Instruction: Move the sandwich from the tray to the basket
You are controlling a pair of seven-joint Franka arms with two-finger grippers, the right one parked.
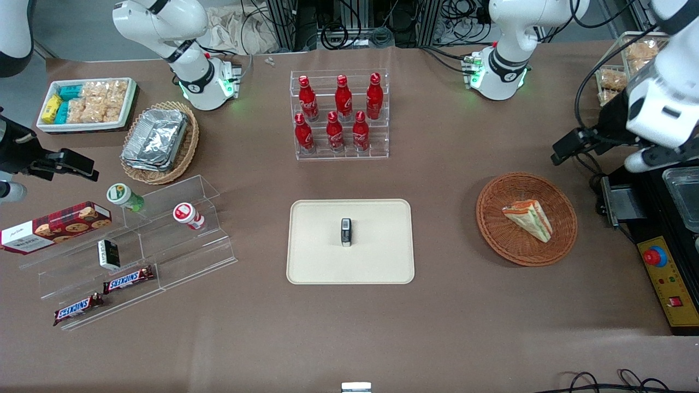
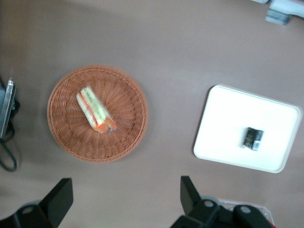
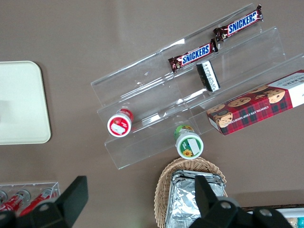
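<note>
Sandwich in the basket, gripper apart from it

The left gripper (image 1: 563,148) hangs in the air above the table, toward the working arm's end, its two fingers spread wide with nothing between them. It touches neither the sandwich (image 1: 528,219) nor the basket (image 1: 491,240); both lie lower down and nearer the front camera than it does. The sandwich rests inside the round wicker basket, around the middle of its woven floor, lying flat with its striped layers showing.

As for the pose, the arm's black hand comes down from the white wrist on a slant, and its wrist camera looks down onto the table.

Beside the basket, toward the parked arm's end, sits the white tray (image 1: 382,267), and on it there's a little black box (image 1: 346,232). Farther from the front camera than the tray stands a clear rack (image 1: 385,131) of red bottles (image 1: 344,98). A black machine (image 1: 677,229) with a yellow panel (image 1: 669,289) stands near the basket, closer to the working arm's end.
</note>
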